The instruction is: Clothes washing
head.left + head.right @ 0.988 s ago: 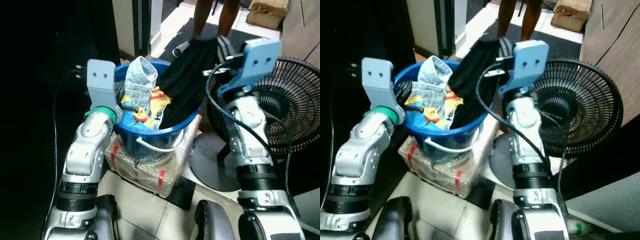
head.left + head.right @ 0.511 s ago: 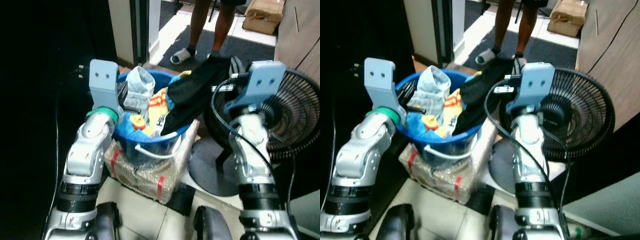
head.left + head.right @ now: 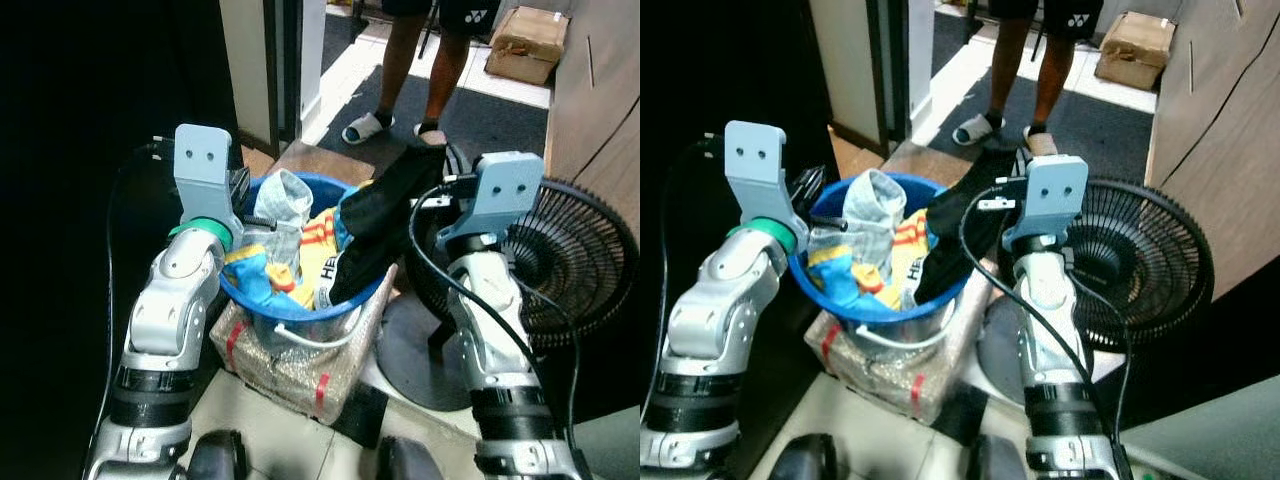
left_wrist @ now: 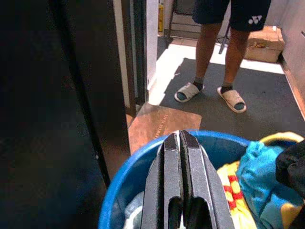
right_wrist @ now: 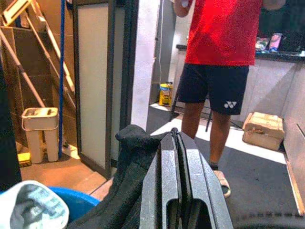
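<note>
A blue bucket (image 3: 300, 310) heaped with clothes stands on a plastic-wrapped package (image 3: 300, 365). Inside lie a pale denim piece (image 3: 285, 200), a yellow and red garment (image 3: 318, 250) and a black garment (image 3: 380, 215). My left gripper (image 4: 181, 136) is shut and reaches over the bucket's left rim, beside the denim. At the right rim, my right gripper (image 5: 175, 133) is shut, and the black garment (image 5: 138, 157) runs up from the bucket to its fingertips.
A black floor fan (image 3: 570, 260) stands close on the right, against my right arm. A person (image 3: 430, 60) in sandals stands on the dark mat beyond the bucket. A cardboard box (image 3: 527, 42) lies behind them. A door frame (image 3: 270, 60) and a dark wall close the left side.
The whole picture has shifted: the camera has risen and drawn back, so more of the floor and the person shows. Both arms keep their places at the bucket.
</note>
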Motion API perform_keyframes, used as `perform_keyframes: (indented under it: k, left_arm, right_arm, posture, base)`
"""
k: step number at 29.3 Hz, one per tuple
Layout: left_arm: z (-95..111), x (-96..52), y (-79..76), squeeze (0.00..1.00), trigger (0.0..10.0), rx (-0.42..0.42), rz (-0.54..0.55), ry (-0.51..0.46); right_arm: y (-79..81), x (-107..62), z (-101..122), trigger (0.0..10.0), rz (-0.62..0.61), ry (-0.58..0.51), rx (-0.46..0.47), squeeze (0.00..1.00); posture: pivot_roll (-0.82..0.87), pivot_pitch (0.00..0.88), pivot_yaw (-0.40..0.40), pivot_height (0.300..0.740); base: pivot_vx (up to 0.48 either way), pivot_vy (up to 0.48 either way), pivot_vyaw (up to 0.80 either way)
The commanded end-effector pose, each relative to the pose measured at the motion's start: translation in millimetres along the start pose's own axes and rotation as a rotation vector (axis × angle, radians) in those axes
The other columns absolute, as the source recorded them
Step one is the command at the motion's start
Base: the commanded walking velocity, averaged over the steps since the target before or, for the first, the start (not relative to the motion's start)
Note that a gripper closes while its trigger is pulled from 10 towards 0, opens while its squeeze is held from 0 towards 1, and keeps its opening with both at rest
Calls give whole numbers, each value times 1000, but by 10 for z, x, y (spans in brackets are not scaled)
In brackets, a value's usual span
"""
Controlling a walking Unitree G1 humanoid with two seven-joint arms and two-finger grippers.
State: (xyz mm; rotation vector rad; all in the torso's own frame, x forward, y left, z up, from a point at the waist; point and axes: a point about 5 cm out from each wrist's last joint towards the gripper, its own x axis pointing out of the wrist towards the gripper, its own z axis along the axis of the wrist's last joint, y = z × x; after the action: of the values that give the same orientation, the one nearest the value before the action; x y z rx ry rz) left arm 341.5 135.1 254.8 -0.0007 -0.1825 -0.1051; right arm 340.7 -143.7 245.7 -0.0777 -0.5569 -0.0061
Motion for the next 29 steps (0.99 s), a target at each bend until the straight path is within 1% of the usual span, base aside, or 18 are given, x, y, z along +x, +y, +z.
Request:
perform_keyframes:
  k: [1,6,13,18,23,29]
  left_arm:
    - [-32,-34,1,0,10000,-9,2,11]
    - [-41,-37,-5,0,10000,-10,3,13]
    - [-61,-37,-15,0,10000,-12,5,17]
    - [-76,-36,-12,0,10000,-11,7,20]
    - [-92,-23,-12,0,10000,-9,8,24]
    - [-126,-8,-13,0,10000,-9,5,36]
  right_arm:
    - [-12,-46,-38,10000,-8,20,-2,0]
    - [-5,-47,-46,10000,-3,22,-3,0]
    - [1,-50,-68,10000,3,30,-9,0]
    - [0,-53,-81,10000,4,35,-12,0]
    - [-6,-57,-95,10000,-2,39,-18,0]
    - [-26,-69,-124,10000,-20,44,-32,0]
  posture:
    - [152,48,-1,646]
    - [152,44,-6,661]
    - [152,35,-12,701]
    - [150,32,-12,716]
    - [146,26,-10,740]
    - [143,14,-11,740]
  base:
    - [0,0,0]
    - [0,0,0]
    - [0,0,0]
    - [0,0,0]
    - [0,0,0]
    - [0,0,0]
